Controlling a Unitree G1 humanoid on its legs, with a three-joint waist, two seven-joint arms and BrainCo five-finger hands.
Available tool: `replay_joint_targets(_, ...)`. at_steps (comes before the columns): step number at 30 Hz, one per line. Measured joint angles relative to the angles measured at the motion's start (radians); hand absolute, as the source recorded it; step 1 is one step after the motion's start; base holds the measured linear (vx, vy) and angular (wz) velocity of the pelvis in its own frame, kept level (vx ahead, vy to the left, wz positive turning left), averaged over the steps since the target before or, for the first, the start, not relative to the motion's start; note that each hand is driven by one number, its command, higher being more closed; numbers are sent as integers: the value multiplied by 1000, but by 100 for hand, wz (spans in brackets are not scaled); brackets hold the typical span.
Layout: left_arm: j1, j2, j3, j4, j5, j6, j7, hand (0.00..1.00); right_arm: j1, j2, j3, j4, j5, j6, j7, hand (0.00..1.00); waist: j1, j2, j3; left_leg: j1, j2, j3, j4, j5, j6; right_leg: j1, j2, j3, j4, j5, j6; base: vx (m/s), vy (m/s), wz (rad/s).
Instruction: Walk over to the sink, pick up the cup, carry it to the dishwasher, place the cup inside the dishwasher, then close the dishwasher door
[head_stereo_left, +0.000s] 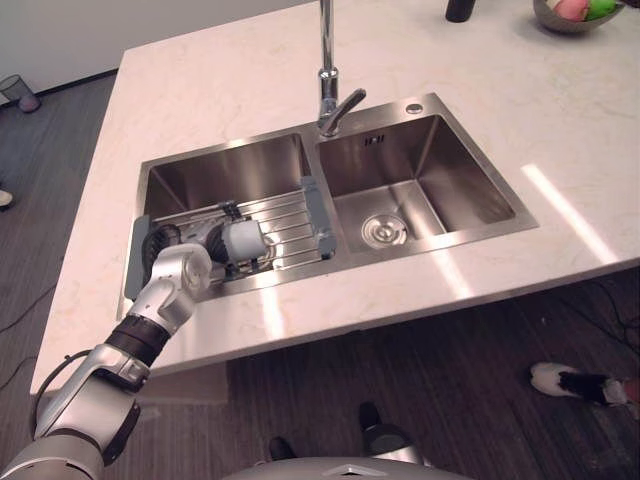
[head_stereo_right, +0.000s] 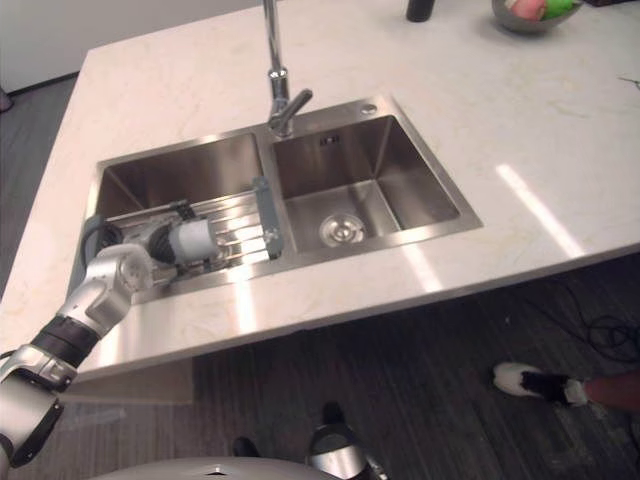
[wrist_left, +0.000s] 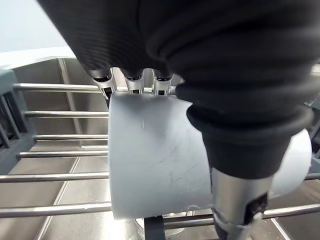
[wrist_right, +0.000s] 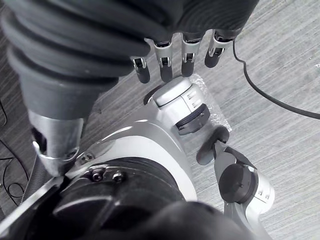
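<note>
A pale grey cup (head_stereo_left: 244, 240) lies on its side on the wire drying rack (head_stereo_left: 292, 212) that spans the left basin of the steel double sink (head_stereo_left: 470, 170). My left hand (head_stereo_left: 205, 243) reaches in from the counter's front edge and is open round the cup. In the left wrist view the fingers (wrist_left: 134, 84) reach past the cup's (wrist_left: 155, 160) far side and the thumb (wrist_left: 240, 165) stands at its near side. My right hand (wrist_right: 165, 65) hangs low over the floor with its fingers straight and relaxed, holding nothing.
A tall faucet (head_stereo_left: 327, 80) rises behind the divider between the basins. The right basin has a round drain (head_stereo_left: 384, 232). On the far counter stand a bowl (head_stereo_left: 575, 12) and a dark bottle (head_stereo_left: 460, 8). A person's shoe (head_stereo_left: 570, 382) is on the floor at right.
</note>
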Motion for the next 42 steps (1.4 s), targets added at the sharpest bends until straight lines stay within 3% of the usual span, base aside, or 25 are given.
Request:
replay_joint_targets(15,-44,-20,11,102,27,27,42,0,-6,1,-2,0,-1,-9,1,0,-9,6,22,-4,0,19,0,-1,0,-23,0,22,13,0,1,-8,-4,-4)
replay_joint_targets(16,-47,-20,11,107,36,26,38,100,-7,0,-2,0,-1,-9,1,0,-10,7,24,-4,0,20,0,-1,0,-23,0,22,13,0,1,0,0,0)
replay_joint_targets(29,-84,-19,26,144,65,19,-70,100,-36,-34,-1,2,-3,-6,9,0,-25,19,34,-4,0,24,0,-2,0,-21,0,24,8,3,2,0,0,0)
replay_joint_targets(34,-85,-18,12,146,61,2,-79,100,-48,-45,-2,29,-3,-5,9,0,-25,25,35,6,0,23,0,-4,-1,-5,0,23,-1,3,2,0,0,0)
replay_joint_targets(38,-75,-16,7,142,29,-13,-44,100,-48,-47,-4,31,-4,-7,9,0,-25,31,34,8,0,20,0,-6,0,2,0,18,-8,3,3,1,-5,2)
replay_joint_targets(42,-44,-16,7,134,-60,-55,58,100,-47,-47,-8,33,-4,-10,9,0,-27,32,33,10,0,-3,0,-6,0,18,-1,-4,-13,3,3,-2,-17,14)
